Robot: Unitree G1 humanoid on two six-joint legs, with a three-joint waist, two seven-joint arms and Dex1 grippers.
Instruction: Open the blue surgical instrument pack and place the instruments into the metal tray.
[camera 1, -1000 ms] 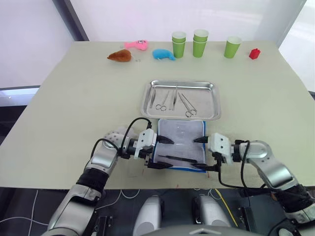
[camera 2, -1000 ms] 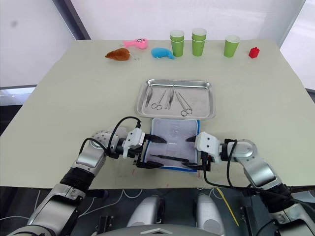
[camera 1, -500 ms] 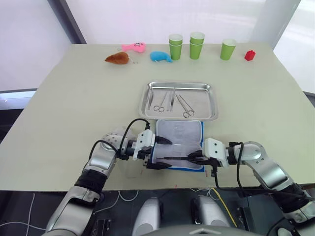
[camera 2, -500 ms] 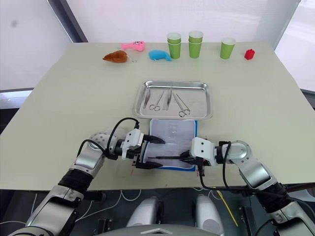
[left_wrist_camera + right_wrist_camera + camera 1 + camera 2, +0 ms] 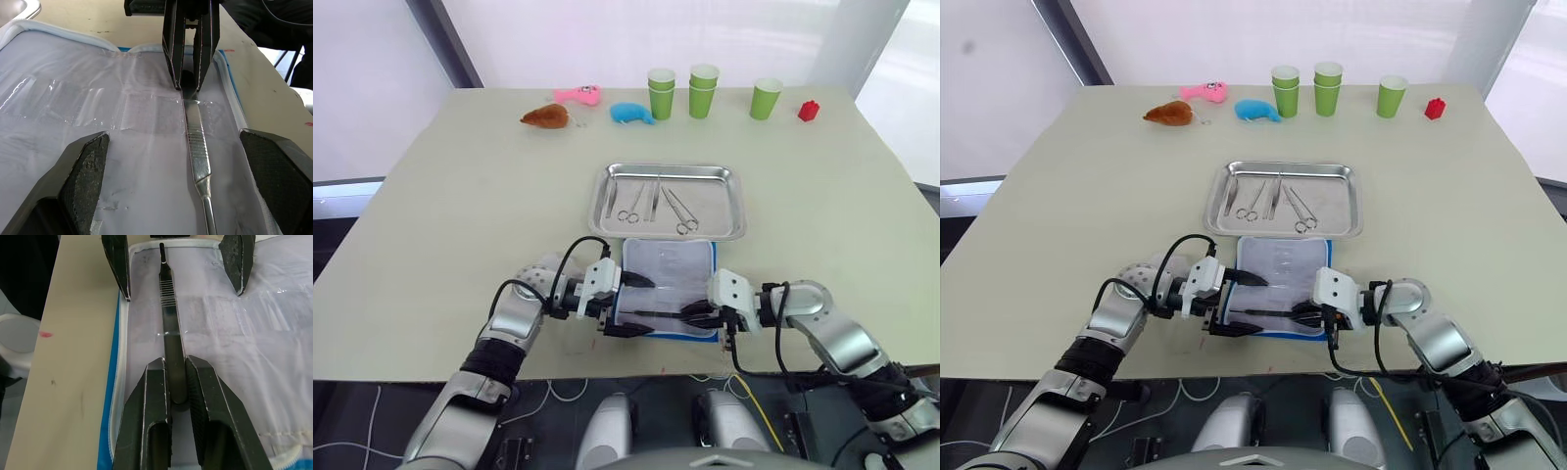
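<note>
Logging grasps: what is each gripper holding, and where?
Right gripper pinches one end of a flat-handled instrument lying on the opened pack. Left gripper open, holding nothing.

No readable text, label, brand, number or sign on anything in these views.

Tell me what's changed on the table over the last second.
The right gripper slid inward over the opened blue surgical instrument pack and closed on the straight instrument lying there. The left gripper stayed open at the pack's near left edge. The metal tray, its instruments and the cups stayed put.
</note>
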